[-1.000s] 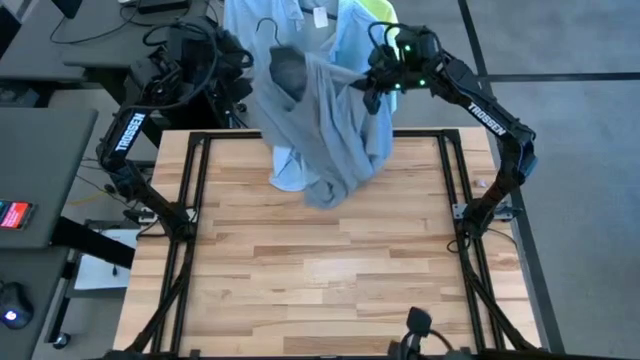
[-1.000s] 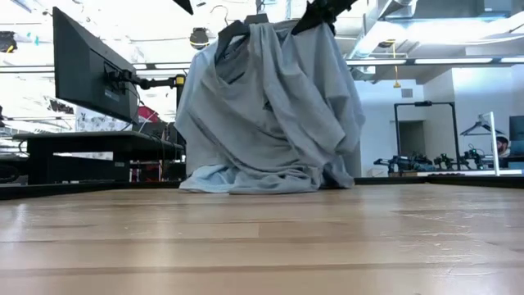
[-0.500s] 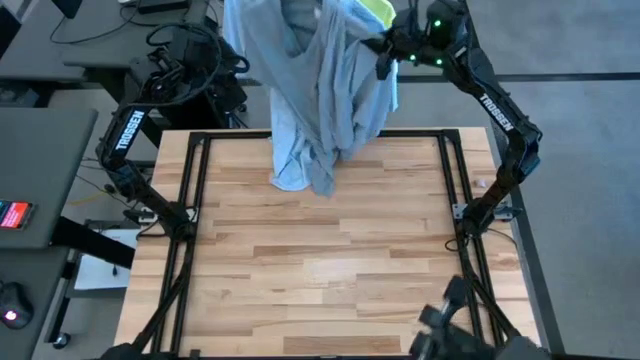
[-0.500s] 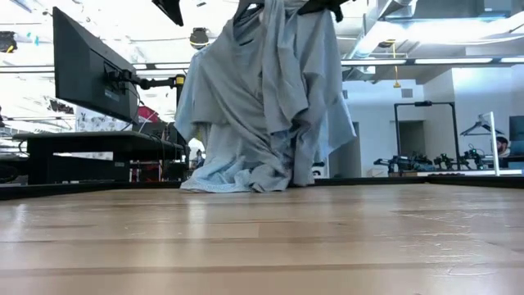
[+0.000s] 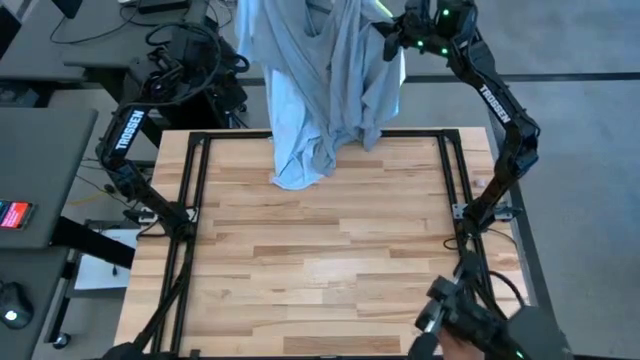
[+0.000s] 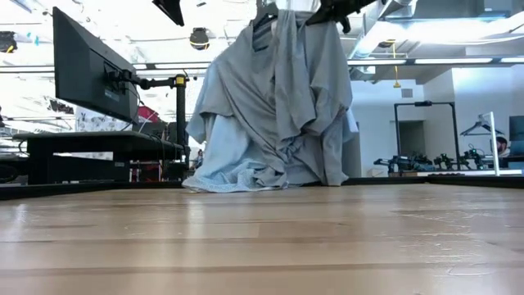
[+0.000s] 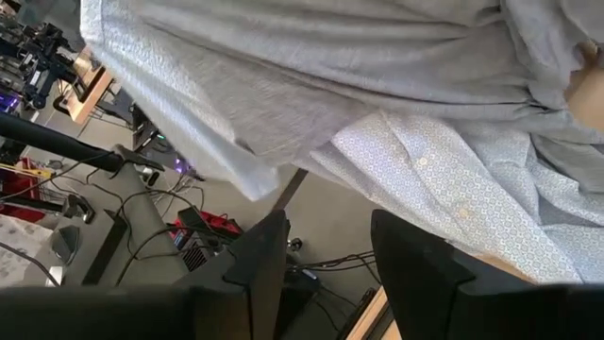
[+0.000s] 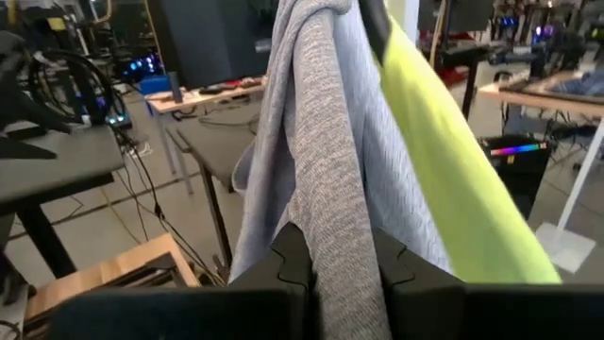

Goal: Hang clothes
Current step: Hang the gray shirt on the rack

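The grey T-shirt (image 5: 330, 70) hangs high over the table's far edge, draped over the pale blue shirt (image 5: 295, 165). The blue shirt's lower end lies bunched on the table (image 6: 233, 174). A dark hanger (image 6: 262, 15) shows at the grey shirt's top. The neon-yellow T-shirt (image 8: 444, 179) hangs behind on another dark hanger (image 8: 375, 24). My right gripper (image 5: 393, 42) is shut on the grey T-shirt (image 8: 321, 142). My left gripper (image 7: 326, 264) is open and empty at the far left, beside the hanging fabric (image 7: 311, 85). My right gripper pinches a bunched fold of the grey T-shirt (image 8: 335, 250) between its two fingers (image 8: 293, 260), several layers together. The fingers come about level from the table's right side, high up. The cloth hangs below in slack folds, its lower end (image 6: 315, 168) down by the table's far edge.
Black frame rails (image 5: 190, 200) run along the wooden table's (image 5: 320, 270) left, right and far sides. A monitor (image 6: 90, 74) stands on a desk at the left. A dark device with a hand (image 5: 480, 325) shows at the near right corner.
My right gripper has gone up and toward the table's far edge with the grey T-shirt. The shirt's lower part, which lay spread over the blue shirt on the table, is drawn up and back and now hangs narrower. A dark device has come in at the near right.
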`<state>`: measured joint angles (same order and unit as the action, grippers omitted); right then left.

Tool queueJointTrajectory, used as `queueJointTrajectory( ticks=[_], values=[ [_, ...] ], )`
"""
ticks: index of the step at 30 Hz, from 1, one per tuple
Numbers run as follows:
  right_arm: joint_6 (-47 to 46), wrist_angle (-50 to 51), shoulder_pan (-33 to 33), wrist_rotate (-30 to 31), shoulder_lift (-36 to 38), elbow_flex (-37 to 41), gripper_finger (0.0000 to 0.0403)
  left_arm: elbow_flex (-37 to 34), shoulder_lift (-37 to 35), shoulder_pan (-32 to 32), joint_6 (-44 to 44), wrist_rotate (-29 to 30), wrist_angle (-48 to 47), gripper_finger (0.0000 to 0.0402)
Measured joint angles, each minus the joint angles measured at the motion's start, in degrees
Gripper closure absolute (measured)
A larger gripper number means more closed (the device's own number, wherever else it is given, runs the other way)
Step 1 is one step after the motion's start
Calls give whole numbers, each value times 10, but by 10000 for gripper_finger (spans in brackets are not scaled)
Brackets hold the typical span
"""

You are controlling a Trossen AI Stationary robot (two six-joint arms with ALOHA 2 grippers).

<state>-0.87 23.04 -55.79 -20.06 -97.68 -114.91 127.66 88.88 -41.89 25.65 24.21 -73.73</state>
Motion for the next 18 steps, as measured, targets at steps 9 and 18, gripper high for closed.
queueJointTrajectory(
  ticks=[9, 18],
  values=[
    [-6, -27, 6, -6, -38, 0, 379, 0, 1, 0, -8, 0, -10, 260],
    [44, 83, 1, 0, -18, 0, 262, 0, 1, 0, -44, -54, -48, 260]
  ],
)
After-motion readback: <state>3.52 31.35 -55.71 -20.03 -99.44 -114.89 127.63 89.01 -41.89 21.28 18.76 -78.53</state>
